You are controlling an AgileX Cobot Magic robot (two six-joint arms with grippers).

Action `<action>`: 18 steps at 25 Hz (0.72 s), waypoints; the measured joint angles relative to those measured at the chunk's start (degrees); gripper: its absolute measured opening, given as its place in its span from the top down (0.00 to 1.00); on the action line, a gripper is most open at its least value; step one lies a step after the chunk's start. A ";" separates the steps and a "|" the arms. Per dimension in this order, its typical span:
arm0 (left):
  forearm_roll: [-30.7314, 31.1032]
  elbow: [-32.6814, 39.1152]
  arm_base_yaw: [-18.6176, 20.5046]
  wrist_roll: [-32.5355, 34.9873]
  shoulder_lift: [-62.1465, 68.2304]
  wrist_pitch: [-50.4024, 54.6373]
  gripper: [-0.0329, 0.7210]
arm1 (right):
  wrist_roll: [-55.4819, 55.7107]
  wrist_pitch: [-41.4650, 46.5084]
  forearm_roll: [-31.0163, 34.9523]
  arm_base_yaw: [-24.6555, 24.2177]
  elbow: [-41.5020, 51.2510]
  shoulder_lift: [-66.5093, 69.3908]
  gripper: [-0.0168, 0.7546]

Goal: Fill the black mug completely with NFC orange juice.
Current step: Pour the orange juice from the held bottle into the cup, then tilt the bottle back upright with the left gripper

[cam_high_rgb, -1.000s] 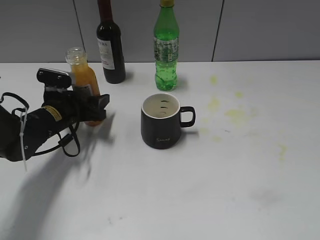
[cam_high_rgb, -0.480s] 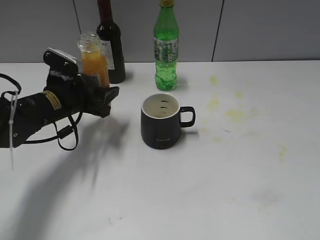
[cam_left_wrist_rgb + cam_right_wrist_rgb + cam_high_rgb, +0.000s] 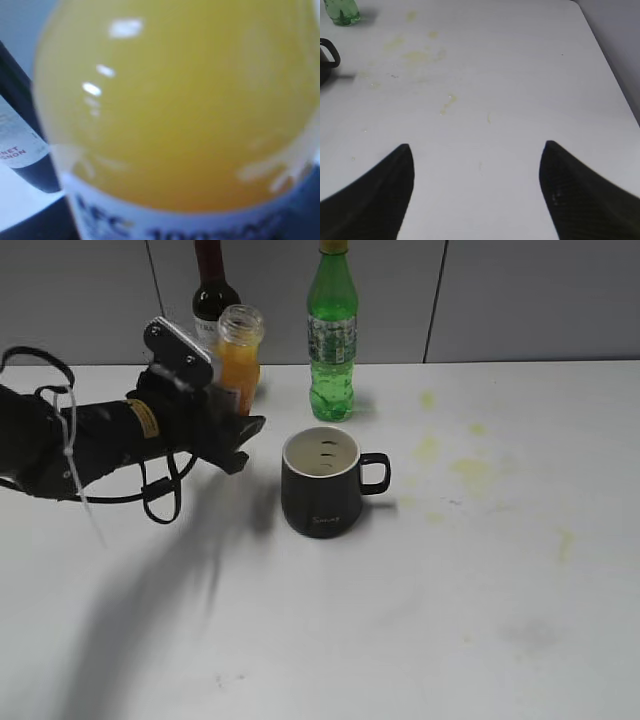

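The black mug (image 3: 322, 483) stands upright at the table's middle, cream inside, handle to the right; its handle shows at the left edge of the right wrist view (image 3: 329, 54). My left gripper (image 3: 232, 427) is shut on the NFC orange juice bottle (image 3: 238, 355), held in the air left of and above the mug, uncapped neck up and leaning slightly right. The bottle fills the left wrist view (image 3: 175, 110), blurred, with its label at the bottom. My right gripper (image 3: 476, 150) is open and empty over bare table and is out of the exterior view.
A dark wine bottle (image 3: 208, 290) stands behind the held juice bottle at the back, and shows in the left wrist view (image 3: 25, 150). A green plastic bottle (image 3: 332, 335) stands behind the mug. Yellow stains (image 3: 470, 468) mark the table right of the mug.
My left gripper has lifted the juice bottle off the table and carried it up and to the right, toward the mug. The mug and the other bottles have not moved.
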 joint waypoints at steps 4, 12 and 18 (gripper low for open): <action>-0.17 -3.27 0.00 4.86 0.00 5.59 0.34 | 0.00 0.00 0.00 0.00 0.00 0.00 0.21; -0.17 -3.39 -0.37 12.67 0.00 7.02 0.34 | 0.00 0.00 0.00 0.00 0.00 0.00 0.21; -0.17 -4.95 -1.38 14.19 1.31 7.08 0.34 | 0.00 0.00 0.00 0.00 0.00 0.00 0.21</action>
